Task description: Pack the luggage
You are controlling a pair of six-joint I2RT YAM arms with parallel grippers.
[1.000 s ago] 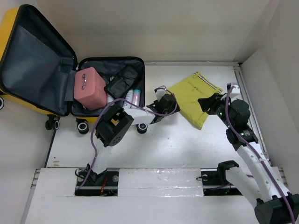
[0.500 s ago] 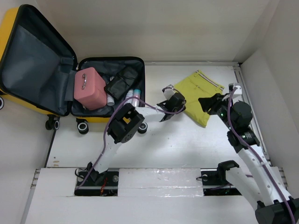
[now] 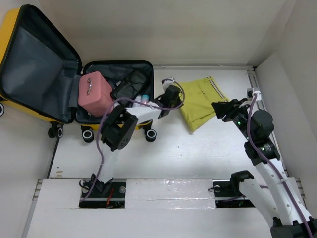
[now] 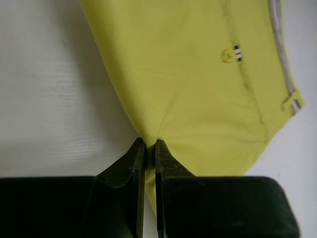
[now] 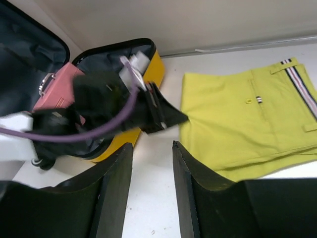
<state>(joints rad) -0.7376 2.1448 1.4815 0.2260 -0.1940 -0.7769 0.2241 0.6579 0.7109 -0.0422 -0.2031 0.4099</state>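
Left claw (image 4: 146,148) pinches yellow shorts (image 4: 198,74) bearing a small striped tag (image 4: 238,52).

**Luggage** (image 3: 7,34): hard yellow shell of smooth plastic with a slight sheen. Its lining (image 3: 34,69) is dark grey woven cloth, matt.

**Pink case** (image 3: 96,99) inside it: smooth, matt skin, with a bright, metal-looking handle (image 3: 89,84).

**Yellow-green garment** (image 3: 198,99), near the surface's far edge, right of centre: fine woven cloth, matt, softly creased, with striped ribbon trim.

**Surface** (image 3: 198,148): white and matt, faintly ribbed in the left wrist view.

**Strip** (image 3: 168,187) along its near edge: glossy, wrinkled film.

**Left gripper** (image 4: 147,145) and **right gripper** (image 5: 152,145): black plastic, smooth and dull.

**Cable** (image 5: 99,133): smooth purple sheath.
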